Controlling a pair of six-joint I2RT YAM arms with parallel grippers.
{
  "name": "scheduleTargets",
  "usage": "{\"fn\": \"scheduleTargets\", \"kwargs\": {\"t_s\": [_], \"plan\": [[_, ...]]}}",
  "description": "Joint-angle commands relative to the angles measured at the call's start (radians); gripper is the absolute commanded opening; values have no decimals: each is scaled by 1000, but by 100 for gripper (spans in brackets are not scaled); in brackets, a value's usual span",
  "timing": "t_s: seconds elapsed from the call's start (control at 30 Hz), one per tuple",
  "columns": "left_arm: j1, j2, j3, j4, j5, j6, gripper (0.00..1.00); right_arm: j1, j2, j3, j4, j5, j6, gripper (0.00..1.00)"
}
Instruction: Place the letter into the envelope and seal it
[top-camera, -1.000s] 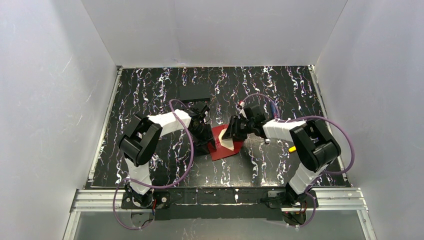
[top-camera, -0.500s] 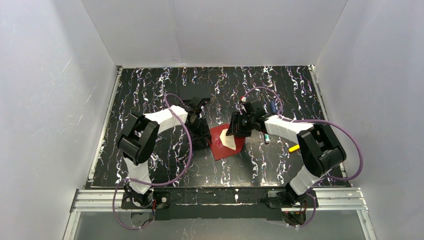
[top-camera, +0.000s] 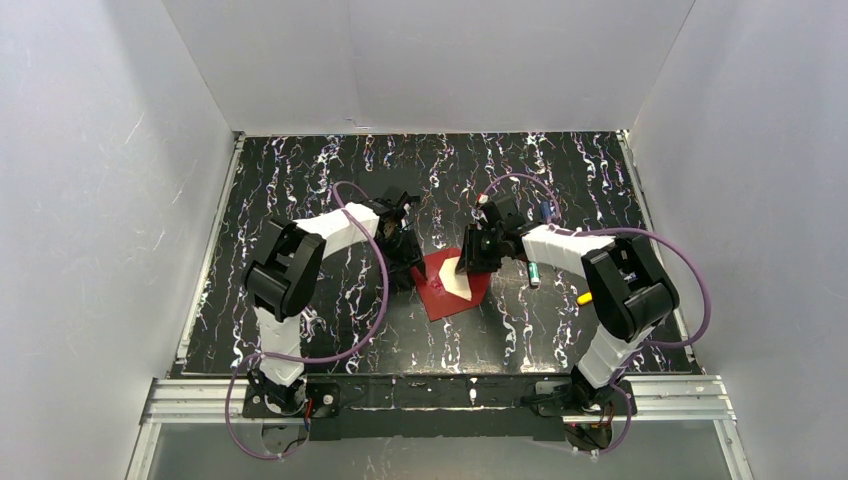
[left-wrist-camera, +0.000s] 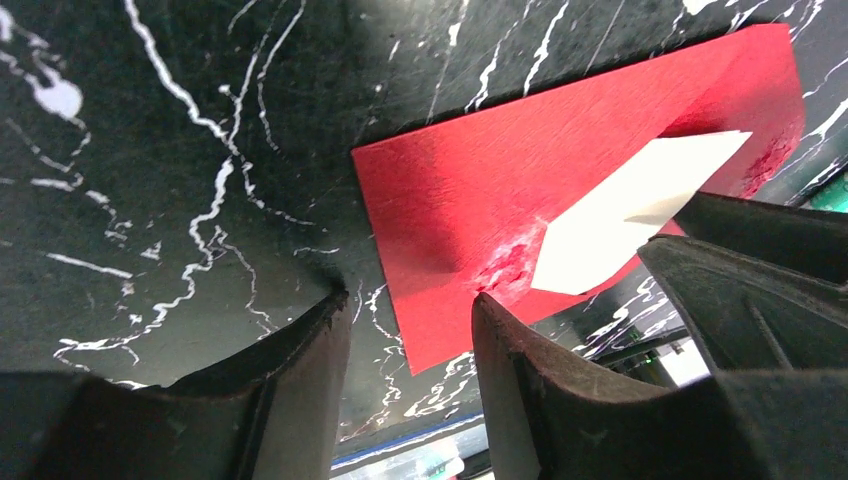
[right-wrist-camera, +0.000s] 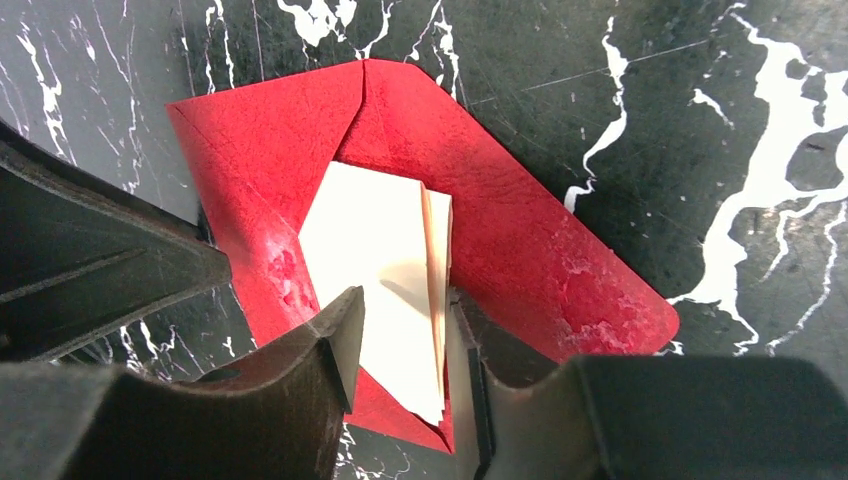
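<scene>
Black marbled table (top-camera: 300, 180): red envelope (right-wrist-camera: 560, 250) flat, flap open; right fingers (right-wrist-camera: 340, 340) parted over cream letter (right-wrist-camera: 375, 250); left fingers (left-wrist-camera: 310, 350) empty, parted.

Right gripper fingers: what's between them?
The cream letter, not yet pinched between the right gripper fingers, over the red envelope; seen in the right wrist view.

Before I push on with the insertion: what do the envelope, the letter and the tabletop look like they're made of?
The envelope looks like matte red paper with a fibrous grain, scuffed pale in spots. The letter looks like smooth cream paper or thin card, folded, since layered edges show along its side. The tabletop looks like a hard black surface with white marble-like veining, slightly glossy; whether stone or a printed laminate, I cannot tell.
</scene>
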Motion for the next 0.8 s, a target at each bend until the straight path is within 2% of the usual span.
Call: {"fn": "scheduleTargets", "kwargs": {"t_s": [0.0, 0.2, 0.77], "plan": [[0, 44, 25, -27, -6, 28, 45, 0, 30, 30, 21, -58, -8, 40], [0, 63, 38, -16, 14, 38, 42, 2, 38, 3, 103, -163, 28, 33], [1, 92, 58, -20, 22, 94, 42, 25, 135, 31, 213, -223, 18, 34]]}}
